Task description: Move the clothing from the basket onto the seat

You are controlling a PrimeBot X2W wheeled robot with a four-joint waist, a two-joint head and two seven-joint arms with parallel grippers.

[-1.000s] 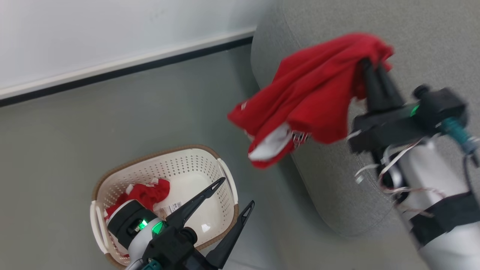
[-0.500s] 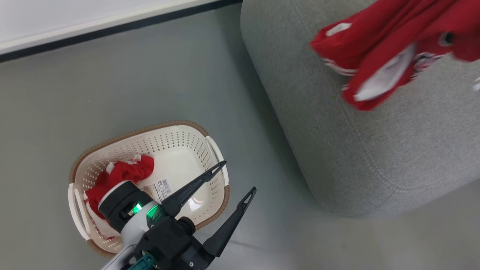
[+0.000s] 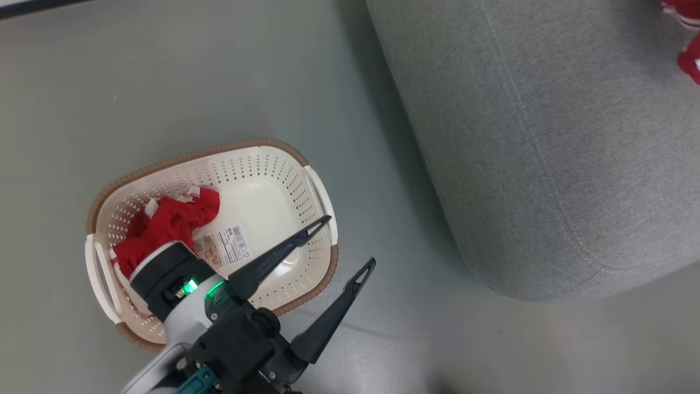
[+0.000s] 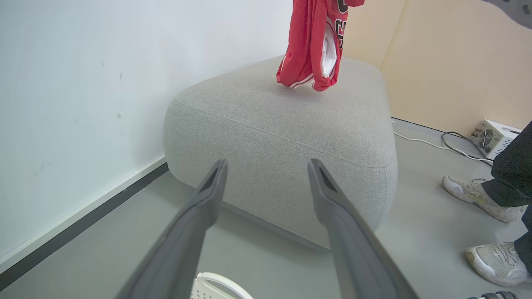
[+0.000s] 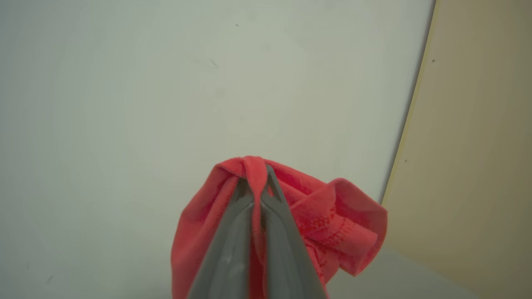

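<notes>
A red garment lies bunched in the left half of the cream basket on the floor. My left gripper hangs open over the basket's right rim, its fingers wide apart and empty. A second red garment hangs above the grey seat, its hem just over the cushion top; a scrap of it shows at the head view's right edge. My right gripper is shut on a fold of that garment, which drapes around the fingers.
The basket stands on grey floor just left of the seat. A white wall with a dark skirting runs behind the seat. A person's feet in pale sneakers stand right of the seat, near a small box with cables.
The head camera has tilted down, so the wall left the picture. My right gripper carried the red garment up and rightward out of the head view. The left gripper stayed open over the basket.
</notes>
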